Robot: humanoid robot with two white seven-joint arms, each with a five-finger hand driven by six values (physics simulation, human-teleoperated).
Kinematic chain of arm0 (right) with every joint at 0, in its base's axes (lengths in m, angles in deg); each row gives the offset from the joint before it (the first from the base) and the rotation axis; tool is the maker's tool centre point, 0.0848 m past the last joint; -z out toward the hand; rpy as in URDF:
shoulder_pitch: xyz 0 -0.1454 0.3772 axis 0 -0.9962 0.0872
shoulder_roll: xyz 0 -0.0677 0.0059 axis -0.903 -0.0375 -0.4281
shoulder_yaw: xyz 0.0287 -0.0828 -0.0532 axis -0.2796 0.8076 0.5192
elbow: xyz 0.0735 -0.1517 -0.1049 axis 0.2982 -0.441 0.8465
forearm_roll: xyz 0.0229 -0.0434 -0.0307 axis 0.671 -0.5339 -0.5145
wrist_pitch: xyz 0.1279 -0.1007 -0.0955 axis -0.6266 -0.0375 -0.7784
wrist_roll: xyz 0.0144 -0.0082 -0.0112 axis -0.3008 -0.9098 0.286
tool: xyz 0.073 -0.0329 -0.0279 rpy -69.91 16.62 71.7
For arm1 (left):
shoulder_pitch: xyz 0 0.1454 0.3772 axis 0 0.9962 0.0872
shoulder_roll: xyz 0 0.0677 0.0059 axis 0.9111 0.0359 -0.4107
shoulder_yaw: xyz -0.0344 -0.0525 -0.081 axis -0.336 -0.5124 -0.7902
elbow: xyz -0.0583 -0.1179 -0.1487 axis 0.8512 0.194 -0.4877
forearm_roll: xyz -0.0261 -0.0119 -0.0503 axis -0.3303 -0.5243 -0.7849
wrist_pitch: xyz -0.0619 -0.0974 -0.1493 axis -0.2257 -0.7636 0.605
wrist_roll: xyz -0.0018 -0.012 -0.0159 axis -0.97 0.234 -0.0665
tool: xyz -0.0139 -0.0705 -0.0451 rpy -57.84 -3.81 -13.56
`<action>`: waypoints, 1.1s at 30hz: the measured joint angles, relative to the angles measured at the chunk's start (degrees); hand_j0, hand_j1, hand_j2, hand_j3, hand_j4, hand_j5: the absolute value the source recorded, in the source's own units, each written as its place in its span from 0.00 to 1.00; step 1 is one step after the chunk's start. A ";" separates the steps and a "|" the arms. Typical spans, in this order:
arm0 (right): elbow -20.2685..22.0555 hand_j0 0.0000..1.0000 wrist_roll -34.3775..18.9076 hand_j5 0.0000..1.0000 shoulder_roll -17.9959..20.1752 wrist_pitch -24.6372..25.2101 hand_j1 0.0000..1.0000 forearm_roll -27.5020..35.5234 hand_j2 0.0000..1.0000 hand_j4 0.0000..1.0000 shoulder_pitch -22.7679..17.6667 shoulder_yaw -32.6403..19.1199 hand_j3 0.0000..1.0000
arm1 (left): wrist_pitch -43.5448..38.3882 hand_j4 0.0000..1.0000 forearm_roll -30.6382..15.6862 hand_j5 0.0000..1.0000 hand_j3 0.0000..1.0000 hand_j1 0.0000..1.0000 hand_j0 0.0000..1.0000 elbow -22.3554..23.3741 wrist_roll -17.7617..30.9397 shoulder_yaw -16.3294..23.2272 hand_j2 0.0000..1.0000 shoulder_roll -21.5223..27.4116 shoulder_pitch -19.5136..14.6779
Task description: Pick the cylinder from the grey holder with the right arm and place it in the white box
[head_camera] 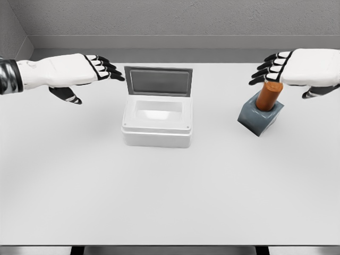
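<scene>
An orange-brown cylinder (270,96) stands slightly tilted in a grey holder (260,117) at the table's right. My right hand (284,74) hovers just above and behind the cylinder's top, fingers extended and open, holding nothing. The white box (157,121) sits at the table's middle with its grey lid (158,81) raised behind it; its inside is empty. My left hand (87,77) hangs open to the left of the box, fingertips near the lid's left edge.
The white table (170,191) stretches wide in front of the box and holder. A grey wall runs along the back edge.
</scene>
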 measured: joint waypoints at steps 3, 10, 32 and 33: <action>-3.62 1.00 -2.59 1.00 -2.38 -0.02 1.00 1.49 1.00 1.00 1.32 0.14 1.00 | 0.01 1.00 0.23 1.00 1.00 1.00 1.00 0.05 0.00 -0.02 1.00 1.10 0.52; -9.99 1.00 -3.96 1.00 -7.07 -0.03 1.00 -1.00 1.00 1.00 2.12 1.36 1.00 | 0.01 1.00 1.05 1.00 1.00 1.00 1.00 -0.07 0.00 -0.62 1.00 1.78 1.41; -18.93 0.99 -4.10 0.99 -15.20 -0.03 0.99 -9.22 0.99 0.99 2.03 6.27 0.99 | 0.00 1.00 3.09 1.00 1.00 1.00 1.00 -0.12 0.00 -1.08 1.00 4.16 2.02; -19.11 0.99 -4.10 0.99 -15.34 -0.03 0.99 -9.47 0.99 0.99 2.03 6.39 0.99 | 0.00 1.00 3.09 1.00 1.00 1.00 1.00 -0.11 0.00 -1.05 1.00 4.16 2.02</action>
